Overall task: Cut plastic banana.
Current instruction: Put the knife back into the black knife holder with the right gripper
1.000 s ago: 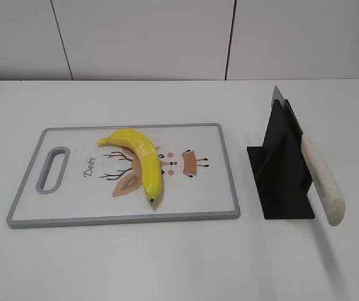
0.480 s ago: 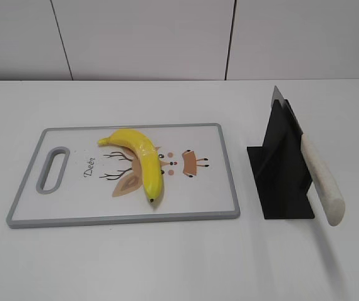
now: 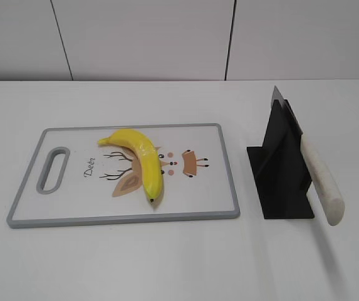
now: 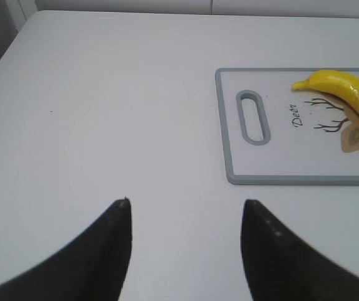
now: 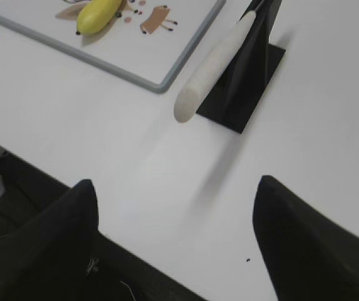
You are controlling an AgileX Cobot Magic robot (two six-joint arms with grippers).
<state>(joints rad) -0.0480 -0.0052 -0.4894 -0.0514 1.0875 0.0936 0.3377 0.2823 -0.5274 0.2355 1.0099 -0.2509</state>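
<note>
The yellow plastic banana (image 3: 143, 160) lies curved on the grey-rimmed cutting board (image 3: 123, 219), dark tip toward the front. It also shows in the left wrist view (image 4: 348, 89) and the right wrist view (image 5: 98, 15). A knife with a white handle (image 3: 322, 179) rests slanted in a black stand (image 3: 280, 169), handle toward the front; it also shows in the right wrist view (image 5: 213, 63). My left gripper (image 4: 185, 204) is open and empty over bare table left of the board. My right gripper (image 5: 176, 182) is open and empty near the table's front edge, short of the knife handle. Neither gripper shows in the exterior view.
The board (image 4: 229, 157) has a handle slot (image 4: 253, 117) at its left end and a deer drawing. The table's front edge (image 5: 35, 166) runs just under my right gripper, with dark floor and cables below it. A white wall stands behind the table.
A dark piece at the exterior view's right edge one second ago has gone out of view. The banana, board and knife have not moved.
</note>
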